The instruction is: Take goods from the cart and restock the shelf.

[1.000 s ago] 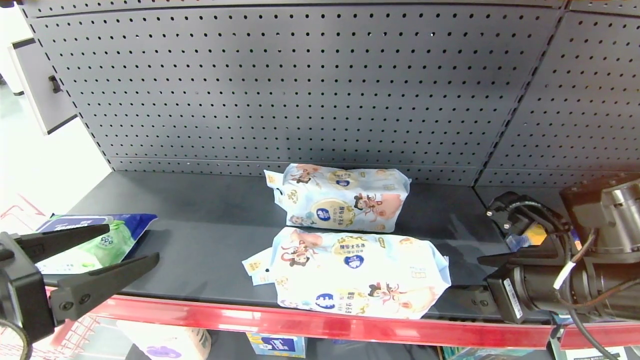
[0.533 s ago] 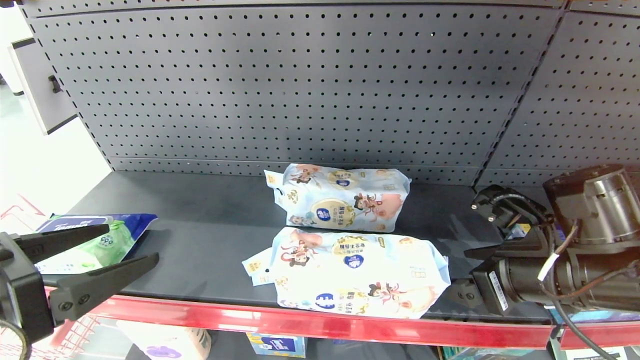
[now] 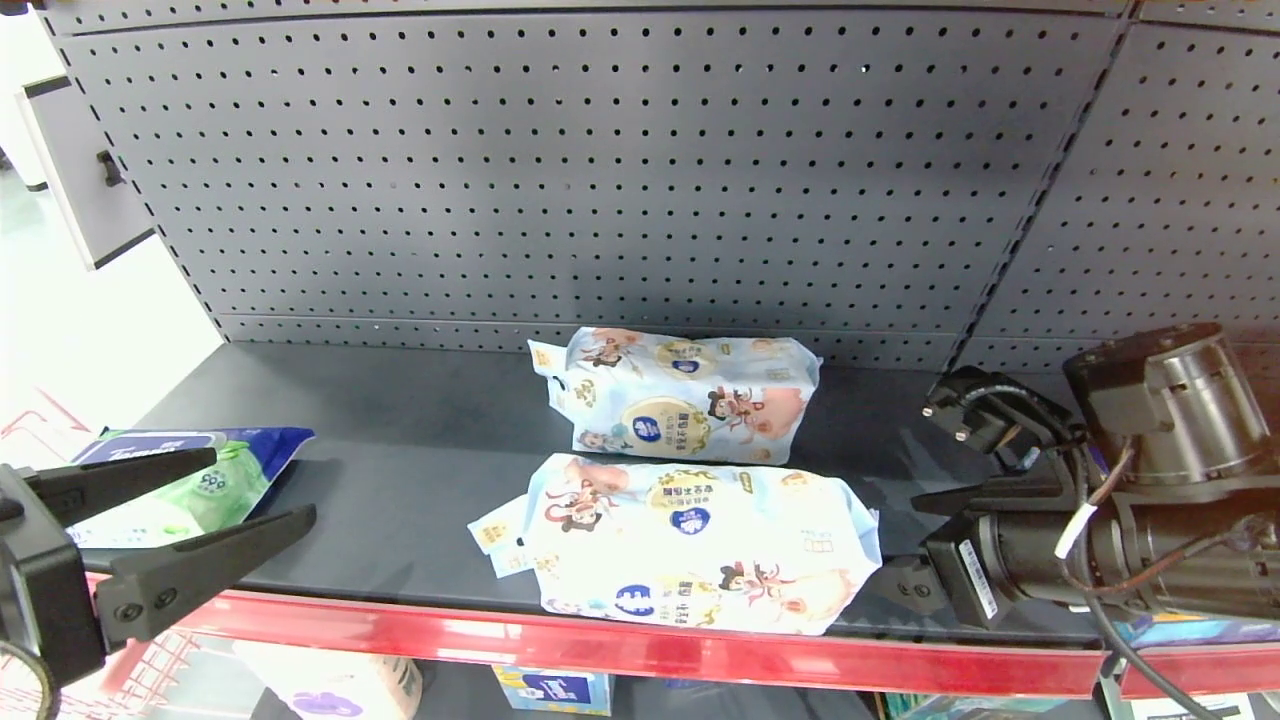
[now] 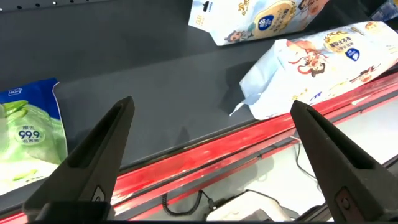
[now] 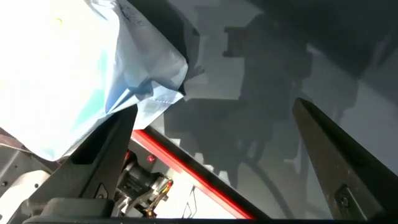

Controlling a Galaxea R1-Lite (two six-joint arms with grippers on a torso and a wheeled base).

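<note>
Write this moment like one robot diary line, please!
left end effector: open, near green pack | right end effector: open, beside front pack | rear pack: on shelf

1. The shelf (image 3: 400, 450) lies bare between the green pack (image 3: 190, 485) at its left front corner and the front pack (image 3: 690, 545) in the middle: wide room for a hand.
2. The rear pack (image 3: 680, 395) lies just behind the front pack (a narrow gap between them), near the pegboard wall (image 3: 600, 180).
3. The right hand (image 3: 900, 548), jaws apart, stands just beside the front pack's right end.
</note>
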